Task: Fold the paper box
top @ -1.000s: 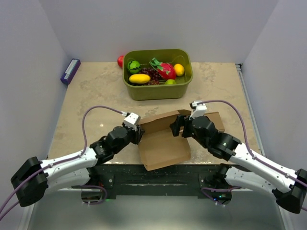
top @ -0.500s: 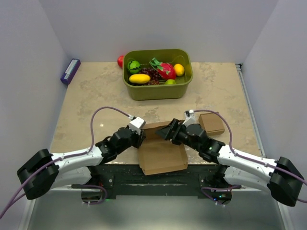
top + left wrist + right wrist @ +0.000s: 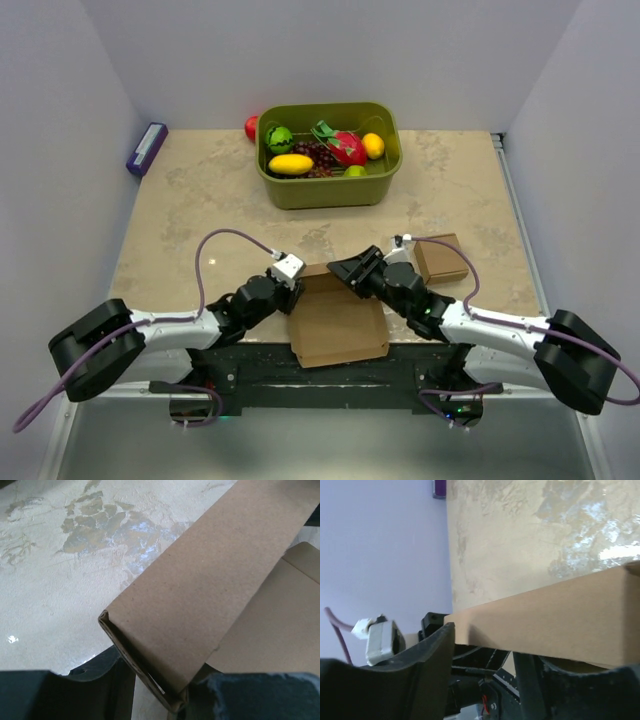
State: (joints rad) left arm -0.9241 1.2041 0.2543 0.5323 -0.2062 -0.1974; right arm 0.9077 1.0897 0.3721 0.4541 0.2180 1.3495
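Note:
The paper box lies flat and low at the table's near edge, its rear wall standing up. My left gripper is at the box's back left corner. In the left wrist view the doubled-over wall runs between the fingers and my left gripper is shut on its end. My right gripper is at the rear edge, jaws about half open. In the right wrist view a cardboard panel lies across the open right gripper, resting against the fingers.
A small brown cardboard cube sits right of my right gripper. A green bin with toy fruit stands at the back centre, with a red ball at its left side. A purple object lies at the far left edge.
The box's raised rear panel has moved lower and the box now lies lower and flatter. Both grippers have dropped and drawn nearer. The right gripper has swung left, uncovering the small cube.

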